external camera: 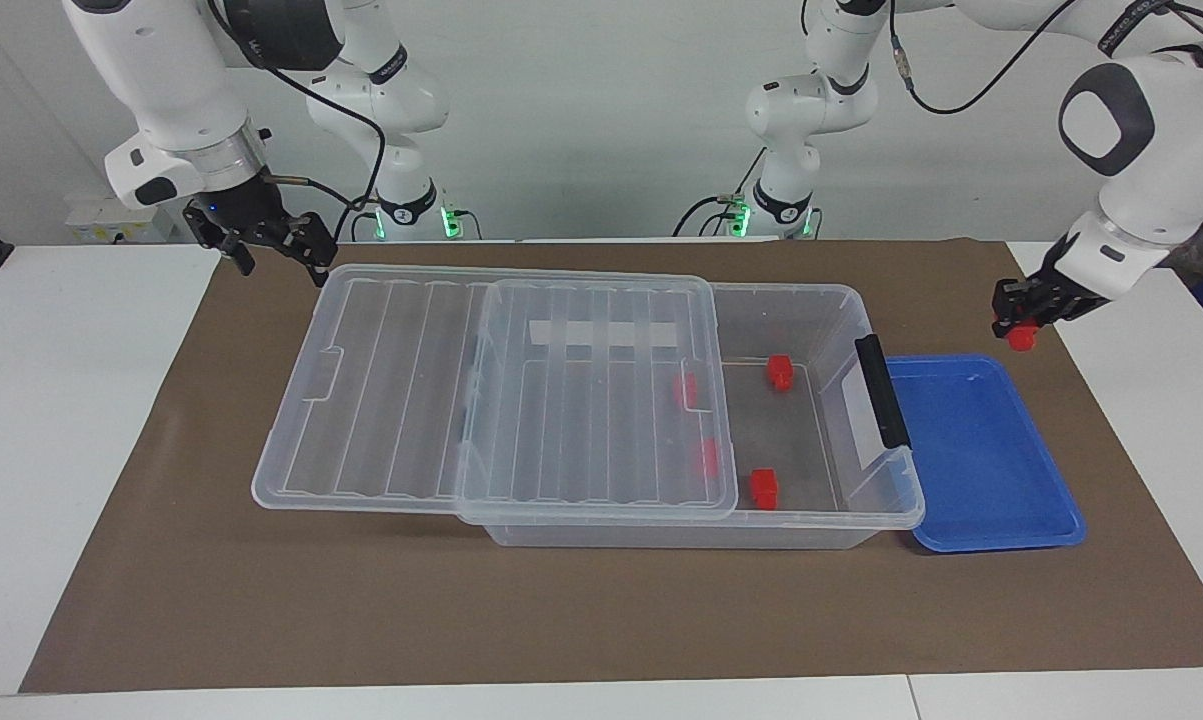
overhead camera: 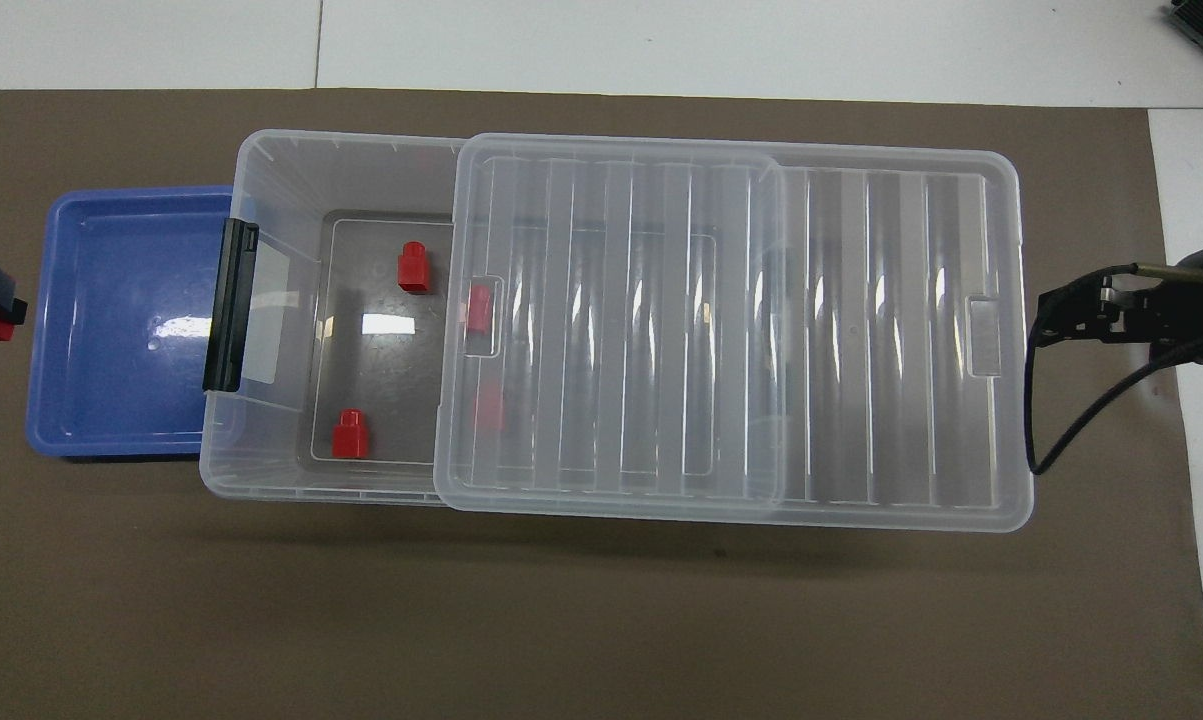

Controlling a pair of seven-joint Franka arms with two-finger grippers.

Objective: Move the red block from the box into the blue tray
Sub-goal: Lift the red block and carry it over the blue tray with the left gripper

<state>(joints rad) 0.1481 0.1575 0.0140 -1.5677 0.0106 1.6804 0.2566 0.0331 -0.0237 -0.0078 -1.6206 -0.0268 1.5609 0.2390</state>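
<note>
Facing view: your left claw grips the red block, raised over the counter mat just off the blue tray. Release here and it misses the tray. Right claw waits by the box lid, fingers wide open.

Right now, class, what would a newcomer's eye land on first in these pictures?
Probably the red block pinched in the left gripper, up in the air off the blue tray's outer edge. Next, the big clear box, its lid slid toward the right arm's end, with more red blocks inside.
</note>
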